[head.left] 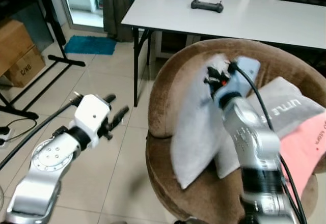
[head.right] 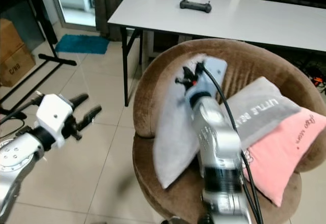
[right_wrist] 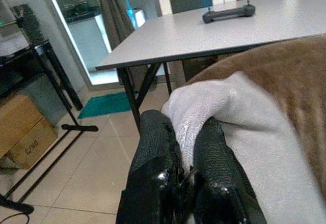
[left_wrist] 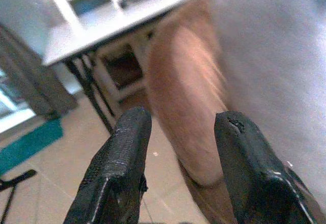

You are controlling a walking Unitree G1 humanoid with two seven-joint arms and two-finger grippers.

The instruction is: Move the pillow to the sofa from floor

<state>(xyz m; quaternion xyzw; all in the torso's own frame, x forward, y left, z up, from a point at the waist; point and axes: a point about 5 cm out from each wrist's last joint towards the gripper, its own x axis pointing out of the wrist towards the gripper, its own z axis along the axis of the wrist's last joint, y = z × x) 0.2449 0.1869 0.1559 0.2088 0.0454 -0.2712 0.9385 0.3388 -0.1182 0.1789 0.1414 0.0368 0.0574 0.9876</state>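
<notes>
Right claw (right_wrist: 186, 155) pinches the pillow (head.left: 196, 127) top corner; the pillow hangs below it, upright on the sofa (head.left: 168, 76). Left claw (head.left: 114, 117), spread, hovers beside.

I see bare floor (head.left: 102, 147) under my left end effector (head.left: 116, 116), giving it open passage toward the sofa (head.left: 168, 81); the sofa's high brown rim blocks a low approach. Inside, the grey cushion (head.left: 285, 107) and pink cushion (head.right: 285, 147) crowd the seat's right; the table (head.left: 244, 15) stands close behind.
</notes>
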